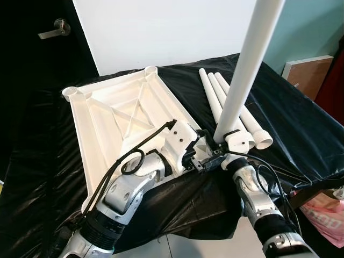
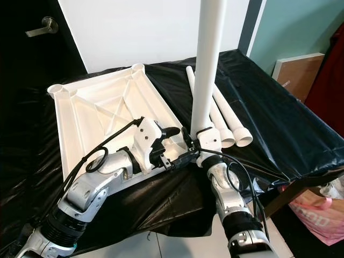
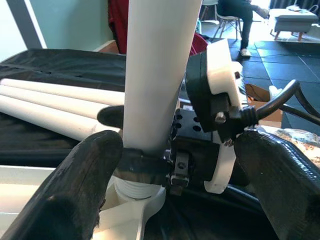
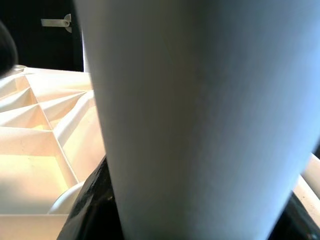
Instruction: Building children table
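Note:
The white table top [image 1: 107, 113] lies upside down on a black-covered surface [image 1: 290, 118], ribs facing up. One white table leg [image 1: 247, 70] stands upright at the top's near right corner. My right gripper [image 1: 228, 141] is shut around its lower end, just above the threaded base [image 3: 135, 192]. My left gripper [image 1: 207, 150] sits at that same corner, open, with its fingers [image 3: 75, 200] spread on either side of the leg's foot. Three more legs [image 2: 232, 126] lie side by side on the cloth to the right of the top.
A dark door with a lever handle [image 1: 54, 29] stands at the back left, beside a white wall. A wooden board [image 1: 309, 72] leans at the far right. A pink bag [image 1: 322, 215] lies on the floor below the table's edge. A seated person [image 3: 240, 15] is in the background.

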Controlling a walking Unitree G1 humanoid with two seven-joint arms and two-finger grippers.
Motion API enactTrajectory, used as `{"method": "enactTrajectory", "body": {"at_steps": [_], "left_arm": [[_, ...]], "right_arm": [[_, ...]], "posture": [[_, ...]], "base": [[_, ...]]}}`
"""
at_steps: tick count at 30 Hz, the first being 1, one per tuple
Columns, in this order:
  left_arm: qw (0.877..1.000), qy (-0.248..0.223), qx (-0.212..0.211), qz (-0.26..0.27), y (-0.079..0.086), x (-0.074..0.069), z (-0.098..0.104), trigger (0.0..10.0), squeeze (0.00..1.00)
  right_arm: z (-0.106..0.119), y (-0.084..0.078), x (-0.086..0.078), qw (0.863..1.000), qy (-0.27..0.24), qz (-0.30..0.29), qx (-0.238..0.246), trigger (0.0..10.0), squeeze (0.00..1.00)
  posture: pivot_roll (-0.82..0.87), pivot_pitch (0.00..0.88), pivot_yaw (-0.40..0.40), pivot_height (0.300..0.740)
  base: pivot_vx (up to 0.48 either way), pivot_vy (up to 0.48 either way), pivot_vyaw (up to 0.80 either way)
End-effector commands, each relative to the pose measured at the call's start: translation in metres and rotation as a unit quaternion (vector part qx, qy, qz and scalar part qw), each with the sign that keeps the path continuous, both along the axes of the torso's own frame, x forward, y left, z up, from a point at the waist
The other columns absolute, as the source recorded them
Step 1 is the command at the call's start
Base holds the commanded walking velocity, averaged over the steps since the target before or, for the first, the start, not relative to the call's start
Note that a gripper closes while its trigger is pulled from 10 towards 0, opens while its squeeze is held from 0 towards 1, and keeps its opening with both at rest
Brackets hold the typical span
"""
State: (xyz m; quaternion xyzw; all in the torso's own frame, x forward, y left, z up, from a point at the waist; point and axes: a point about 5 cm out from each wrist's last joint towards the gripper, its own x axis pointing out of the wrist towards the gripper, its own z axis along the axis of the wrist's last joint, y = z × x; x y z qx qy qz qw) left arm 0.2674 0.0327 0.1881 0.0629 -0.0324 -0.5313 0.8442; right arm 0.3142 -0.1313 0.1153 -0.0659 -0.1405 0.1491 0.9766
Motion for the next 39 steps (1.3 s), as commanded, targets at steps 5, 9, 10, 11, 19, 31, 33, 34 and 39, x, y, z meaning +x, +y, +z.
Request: {"method": "enactTrajectory", "body": {"at_steps": [5,9,10,11,19,31,33,34,39], "left_arm": [[1.000,-0.004,0.004,-0.016,-0.001,0.000,0.002,10.0,0.00],[1.000,-0.005,0.004,-0.017,-0.001,0.001,0.002,10.0,0.00],[1.000,-0.005,0.004,-0.017,-0.001,0.001,0.002,10.0,0.00],[1.000,-0.006,0.004,-0.017,-0.001,0.001,0.002,10.0,0.00],[1.000,-0.008,0.003,-0.016,-0.002,0.002,0.002,10.0,0.00],[1.000,-0.015,-0.002,-0.010,-0.001,0.006,0.006,10.0,0.00],[1.000,-0.017,-0.005,-0.009,0.000,0.007,0.007,10.0,0.00],[1.000,-0.011,-0.017,-0.010,0.001,0.009,0.009,10.0,0.09],[0.999,-0.008,-0.047,-0.019,0.001,0.016,0.020,10.0,1.00]], "right_arm": [[0.000,-0.008,-0.004,0.999,-0.012,-0.035,-0.013,10.0,0.00],[0.017,-0.011,-0.004,0.994,-0.076,-0.066,-0.036,10.0,0.00],[0.025,-0.012,-0.005,0.991,-0.103,-0.082,-0.036,10.0,0.00],[0.030,-0.013,-0.005,0.988,-0.120,-0.092,-0.035,10.0,0.00],[0.038,-0.025,-0.001,0.984,-0.118,-0.130,0.019,10.0,0.00],[0.028,-0.029,0.011,0.992,-0.019,-0.112,0.061,10.0,0.00],[0.029,-0.032,0.013,0.992,-0.012,-0.119,0.044,10.0,0.00],[0.029,-0.033,0.016,0.993,0.006,-0.117,0.030,10.0,0.00],[0.034,-0.035,0.023,0.995,0.045,-0.089,-0.007,10.0,0.00]], "posture": [[-0.17,0.026,0.029,0.740],[-0.17,0.017,0.028,0.740],[-0.17,0.013,0.028,0.740],[-0.17,0.012,0.028,0.740],[-0.18,0.000,0.024,0.740],[-0.18,0.000,0.028,0.740],[-0.19,0.000,0.031,0.740],[-0.19,0.000,0.031,0.740],[-0.19,0.003,0.027,0.740]], "base": [[0.000,0.000,0.00],[0.000,0.000,0.00],[0.000,0.000,0.00],[0.000,0.000,0.00],[0.000,0.000,0.00],[0.000,0.000,0.00],[0.000,0.000,0.00],[0.000,0.000,0.00],[0.000,0.000,0.00]]}}
